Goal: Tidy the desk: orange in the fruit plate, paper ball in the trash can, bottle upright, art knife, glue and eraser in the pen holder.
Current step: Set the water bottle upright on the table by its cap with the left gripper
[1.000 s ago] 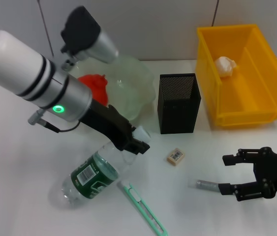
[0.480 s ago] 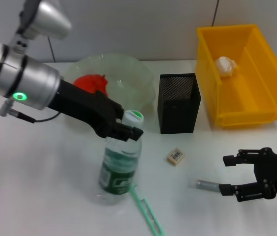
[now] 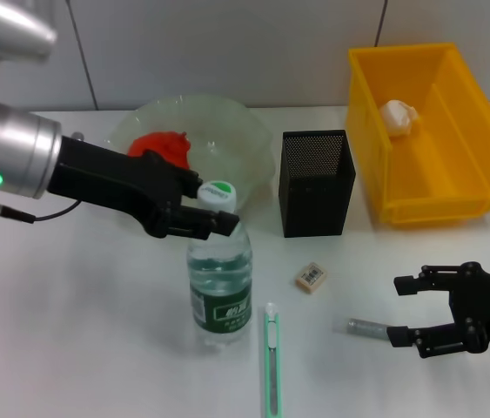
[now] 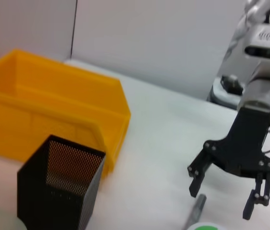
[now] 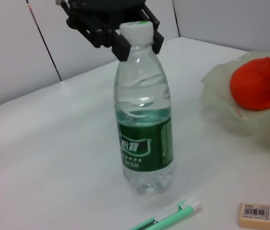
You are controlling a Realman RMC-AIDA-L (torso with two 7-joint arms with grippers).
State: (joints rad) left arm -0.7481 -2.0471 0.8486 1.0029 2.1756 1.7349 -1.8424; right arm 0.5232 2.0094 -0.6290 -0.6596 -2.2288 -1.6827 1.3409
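The clear bottle [image 3: 219, 279] with a green label stands upright on the table, and my left gripper [image 3: 212, 219] is shut on its neck just under the cap; the right wrist view shows the same bottle [image 5: 144, 124]. The green art knife [image 3: 271, 366] lies just in front of it. A tan eraser [image 3: 312, 277] sits below the black mesh pen holder [image 3: 317, 181]. My right gripper [image 3: 396, 309] is open at the right front, with the grey glue stick [image 3: 366, 327] beside its lower finger. The orange [image 3: 164, 150] rests in the glass fruit plate [image 3: 249, 152]. The paper ball [image 3: 399, 116] lies in the yellow trash can [image 3: 471, 131].
The pen holder stands between the plate and the yellow can at the back. The left forearm stretches across the table's left side at bottle-top height. The wall runs behind everything.
The left gripper has swung the bottle from lying on its side to standing upright. The art knife was nudged and now lies straight. The right arm has not moved.
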